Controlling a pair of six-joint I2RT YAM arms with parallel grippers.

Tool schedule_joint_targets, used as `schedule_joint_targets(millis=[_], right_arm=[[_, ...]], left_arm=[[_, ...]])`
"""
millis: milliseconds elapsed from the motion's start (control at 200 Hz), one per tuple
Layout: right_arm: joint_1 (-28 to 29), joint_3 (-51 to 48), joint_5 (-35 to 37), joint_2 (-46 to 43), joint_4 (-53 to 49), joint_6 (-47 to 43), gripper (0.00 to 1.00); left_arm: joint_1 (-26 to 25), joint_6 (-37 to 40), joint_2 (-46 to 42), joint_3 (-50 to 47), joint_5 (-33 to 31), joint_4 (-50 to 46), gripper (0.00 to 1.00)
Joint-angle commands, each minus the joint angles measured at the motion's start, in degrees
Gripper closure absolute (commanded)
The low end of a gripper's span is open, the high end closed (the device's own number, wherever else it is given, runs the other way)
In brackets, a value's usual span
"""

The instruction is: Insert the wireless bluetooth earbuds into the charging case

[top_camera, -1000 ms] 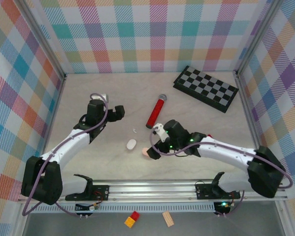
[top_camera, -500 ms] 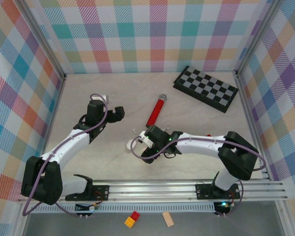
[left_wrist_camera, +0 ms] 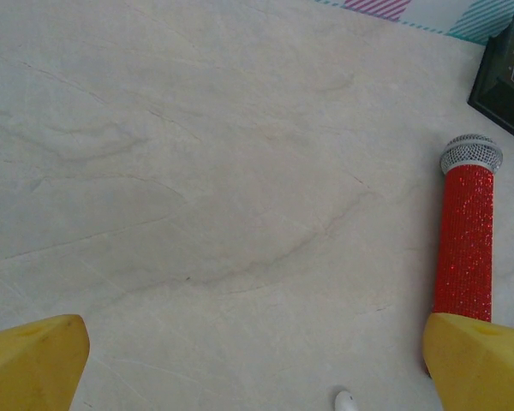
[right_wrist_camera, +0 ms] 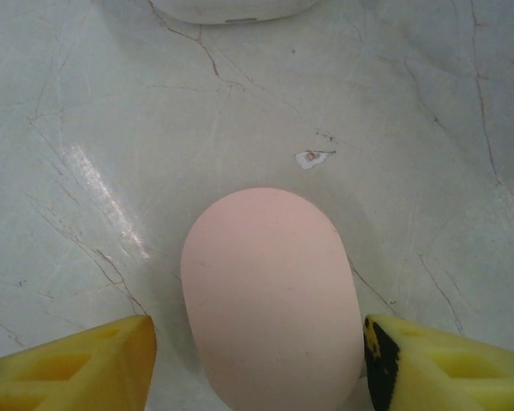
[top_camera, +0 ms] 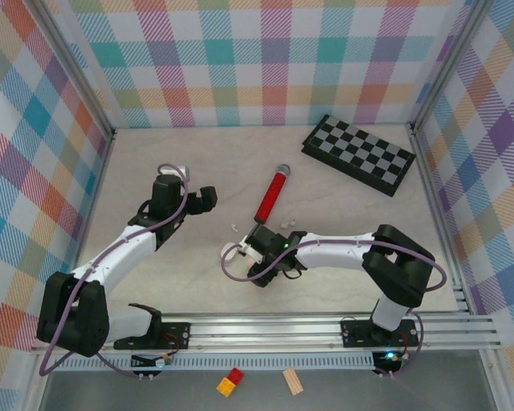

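Note:
A pale pink, pebble-shaped charging case (right_wrist_camera: pixel 270 291) lies closed on the table between the yellow fingers of my right gripper (right_wrist_camera: pixel 257 360). The jaws are open and straddle it: the right finger is almost at its side and the left one leaves a small gap. From above, the right gripper (top_camera: pixel 259 267) covers this case. A white case (right_wrist_camera: pixel 231 8) lies just ahead of it, its edge (top_camera: pixel 230 251) showing from above. Tiny white earbuds lie loose: one (top_camera: pixel 234 227) left of the microphone's base, also seen at the left wrist (left_wrist_camera: pixel 345 401), and two (top_camera: pixel 286 222) to its right. My left gripper (top_camera: pixel 207 199) hovers open over bare table (left_wrist_camera: pixel 257 368).
A red glitter microphone (top_camera: pixel 271 195) with a silver head (left_wrist_camera: pixel 465 240) lies mid-table. A folded black-and-white chessboard (top_camera: pixel 360 152) sits at the back right. Checked walls close in three sides. Two small blocks (top_camera: pixel 230 381) lie below the front rail.
My right arm has swung left and lowered over the pink case, and its jaws have narrowed around it. Two earbuds by the microphone's base are now uncovered. The left arm has stayed still.

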Motion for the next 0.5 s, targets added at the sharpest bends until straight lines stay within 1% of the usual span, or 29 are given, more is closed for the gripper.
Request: schedule_joint_targets(millis=[0,135,305,495], right_arm=[[0.7,1.4,1.1,0.8,-1.9,-0.4,0.41],[0.8,1.3,1.4,0.6,-1.9,-0.5,0.46],[0.8,1.2,2.0,0.7,-1.8,-1.2,0.54],[0.8,0.7,2.7,0.0,-1.0,-1.6,0.57]], left_arm=[[0.7,0.9,-1.2,-0.4,0.6,-1.5,0.00],[0.7,0.8,-1.0,-0.4,0.5,-1.4,0.00],[0.7,0.9,-1.0,-0.5,0.4,-1.5,0.00],[0.7,1.5,-1.3,-0.6,0.5,-1.5,0.00]])
